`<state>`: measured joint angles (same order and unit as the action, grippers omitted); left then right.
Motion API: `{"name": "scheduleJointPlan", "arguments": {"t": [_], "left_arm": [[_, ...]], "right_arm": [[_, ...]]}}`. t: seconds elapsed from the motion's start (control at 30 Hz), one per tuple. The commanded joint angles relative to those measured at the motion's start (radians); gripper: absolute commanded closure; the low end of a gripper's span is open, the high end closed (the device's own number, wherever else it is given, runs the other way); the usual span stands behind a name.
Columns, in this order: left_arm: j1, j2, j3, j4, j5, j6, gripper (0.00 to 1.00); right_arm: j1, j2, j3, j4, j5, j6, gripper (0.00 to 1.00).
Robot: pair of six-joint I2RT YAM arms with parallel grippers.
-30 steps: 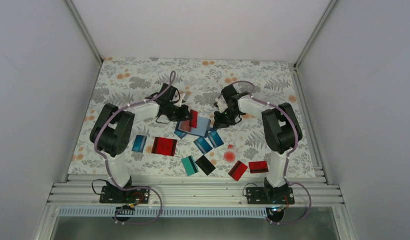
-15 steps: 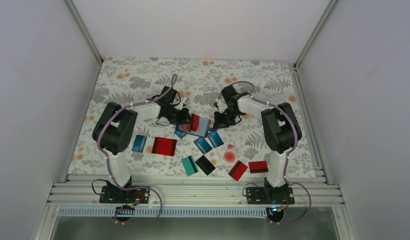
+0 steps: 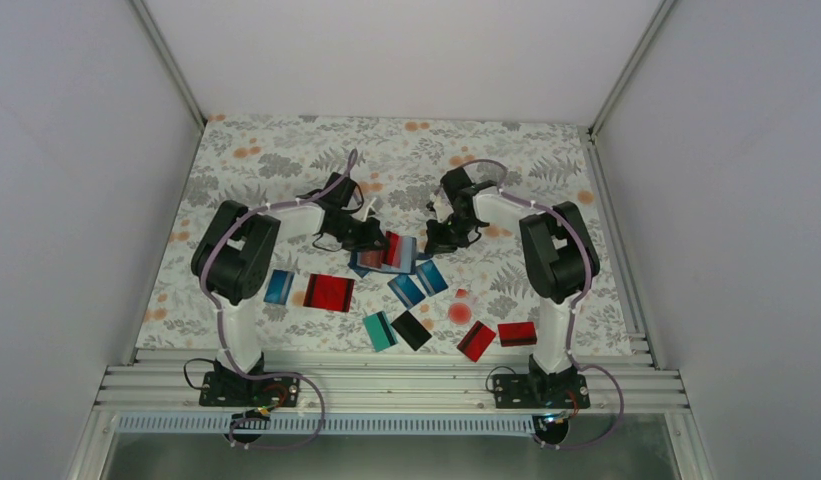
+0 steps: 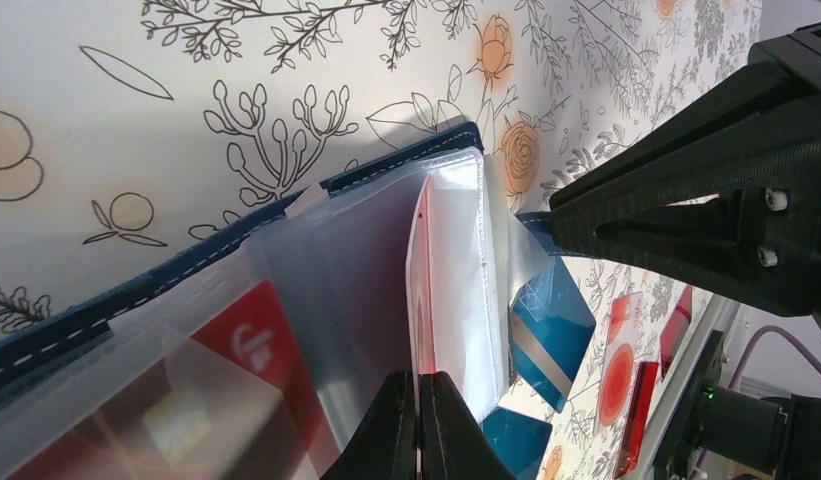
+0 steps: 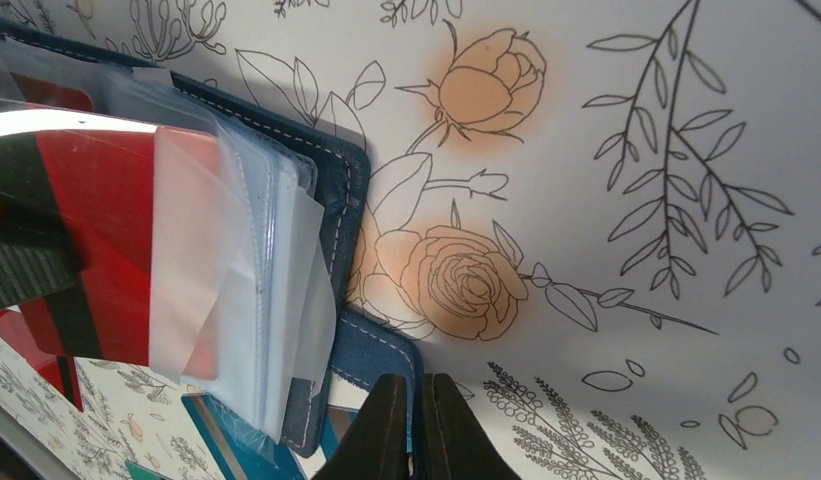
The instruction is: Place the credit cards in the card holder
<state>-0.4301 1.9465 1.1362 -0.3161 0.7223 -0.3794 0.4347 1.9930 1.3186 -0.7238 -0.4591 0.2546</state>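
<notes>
The navy card holder [image 3: 406, 262] lies open mid-table with clear sleeves fanned up. My left gripper [image 3: 374, 236] is shut on a red credit card [image 4: 422, 250], held edge-on, its far end inside a clear sleeve [image 4: 456, 270]. In the right wrist view the red card [image 5: 96, 240] shows through the sleeve. My right gripper [image 5: 416, 385] is shut on the holder's small navy tab [image 5: 381, 350], at the holder's right side [image 3: 433, 243]. Another red card [image 4: 246, 330] sits in a nearer sleeve. Loose cards lie in front: blue [image 3: 278, 287], red [image 3: 329, 292], teal [image 3: 379, 331], black [image 3: 411, 330].
More loose cards lie near the front right: two blue [image 3: 418, 284] and two red [image 3: 496, 337]. A clear piece with a red dot [image 3: 459, 310] lies among them. The enclosure's white walls and aluminium rail [image 3: 386, 385] bound the flowered table.
My left gripper has shifted slightly toward the front and carried the red card lower into the holder's sleeve. My right gripper has edged a little left, still on the tab.
</notes>
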Motion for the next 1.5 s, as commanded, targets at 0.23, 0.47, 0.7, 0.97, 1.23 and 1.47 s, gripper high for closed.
{"name": "scheduleJointPlan", "arguments": {"t": [0.23,0.47,0.7,0.97,1.23,1.47], "left_arm": [[-0.008,0.049,-0.005,0.001,-0.008,-0.055,0.98],[-0.008,0.050,-0.026,0.030,-0.010,-0.100,0.98],[-0.009,0.041,-0.049,0.047,-0.002,-0.126,0.98],[-0.017,0.044,-0.060,0.052,0.002,-0.139,0.97],[-0.027,0.047,-0.061,0.038,-0.006,-0.145,0.94],[-0.036,0.046,-0.062,0.031,-0.006,-0.140,0.88]], "right_arm": [[0.009,0.033,0.028,0.008,-0.003,0.011,0.96],[0.009,0.043,0.025,0.008,-0.003,0.024,0.96],[0.008,0.059,0.028,0.010,-0.023,0.037,0.96],[0.009,0.070,0.029,0.016,-0.042,0.041,0.96],[0.009,0.074,0.032,0.017,-0.046,0.040,0.96],[0.008,0.079,0.029,0.020,-0.048,0.040,0.96]]}}
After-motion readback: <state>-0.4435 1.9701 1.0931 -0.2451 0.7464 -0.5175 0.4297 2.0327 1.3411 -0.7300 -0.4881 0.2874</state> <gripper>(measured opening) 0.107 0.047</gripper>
